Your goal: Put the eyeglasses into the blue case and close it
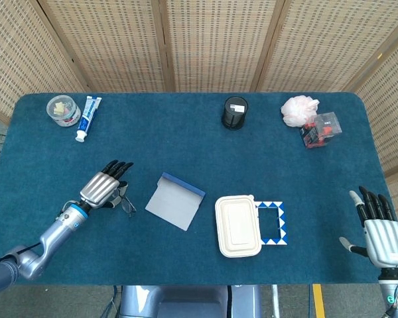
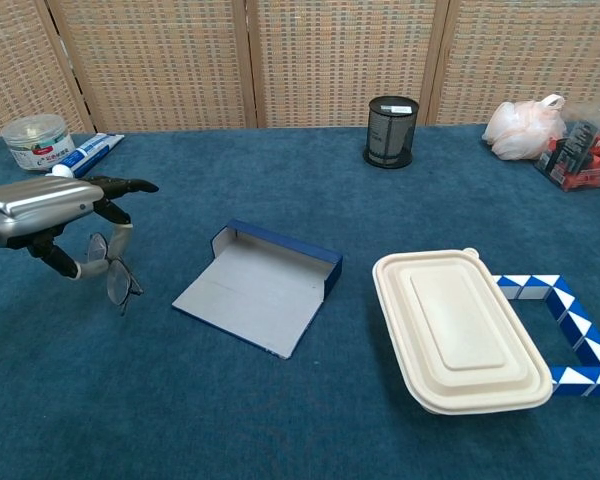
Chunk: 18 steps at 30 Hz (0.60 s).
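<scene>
Left hand (image 2: 50,215) pinching eyeglasses (image 2: 115,275) at mid-left, hanging loose; could slip w/ weak hold. Blue case (image 2: 265,290) open at centre. Right hand (image 1: 381,228) fingers apart, idle lower right.

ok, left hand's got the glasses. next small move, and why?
Probably carry them right, toward the open blue case. The left hand pinches the eyeglasses, which hang tilted and look just clear of the table, still left of the case. Its grey inside lies bare and the lid is up, so nothing blocks the drop.
</scene>
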Each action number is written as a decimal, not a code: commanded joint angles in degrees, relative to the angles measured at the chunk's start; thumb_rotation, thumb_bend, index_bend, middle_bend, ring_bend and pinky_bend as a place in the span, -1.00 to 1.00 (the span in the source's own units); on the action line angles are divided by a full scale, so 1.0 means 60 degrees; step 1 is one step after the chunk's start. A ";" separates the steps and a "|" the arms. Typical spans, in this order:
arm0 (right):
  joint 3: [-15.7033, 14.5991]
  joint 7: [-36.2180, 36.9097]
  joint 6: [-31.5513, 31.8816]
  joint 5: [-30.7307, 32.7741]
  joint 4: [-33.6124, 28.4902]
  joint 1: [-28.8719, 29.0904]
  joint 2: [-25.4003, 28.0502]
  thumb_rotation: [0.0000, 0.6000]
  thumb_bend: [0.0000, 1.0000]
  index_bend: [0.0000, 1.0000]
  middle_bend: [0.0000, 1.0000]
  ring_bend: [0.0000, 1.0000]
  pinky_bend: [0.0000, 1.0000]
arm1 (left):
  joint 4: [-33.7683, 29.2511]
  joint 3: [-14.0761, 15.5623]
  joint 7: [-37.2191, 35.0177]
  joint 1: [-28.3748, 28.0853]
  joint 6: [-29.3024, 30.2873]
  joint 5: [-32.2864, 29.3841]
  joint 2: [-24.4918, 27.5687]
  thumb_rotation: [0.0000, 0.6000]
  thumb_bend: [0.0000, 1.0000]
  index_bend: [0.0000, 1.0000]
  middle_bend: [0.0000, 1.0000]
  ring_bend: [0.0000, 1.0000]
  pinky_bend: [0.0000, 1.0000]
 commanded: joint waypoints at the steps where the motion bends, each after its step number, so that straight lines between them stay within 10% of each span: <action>1: -0.0006 0.0024 -0.0004 -0.0005 -0.0002 -0.0002 0.0007 1.00 -1.00 -1.00 -1.00 -1.00 -1.00 | -0.1071 -0.0130 0.0193 0.0013 0.0531 0.0159 0.0639 1.00 -0.16 0.26 -1.00 -1.00 -1.00; 18: -0.0033 0.0098 -0.0120 0.0027 -0.0037 0.0026 0.0066 1.00 -1.00 -1.00 -1.00 -1.00 -1.00 | -0.3662 -0.1094 0.2573 -0.0791 -0.0275 -0.0968 0.0438 1.00 -0.17 0.26 -1.00 -1.00 -1.00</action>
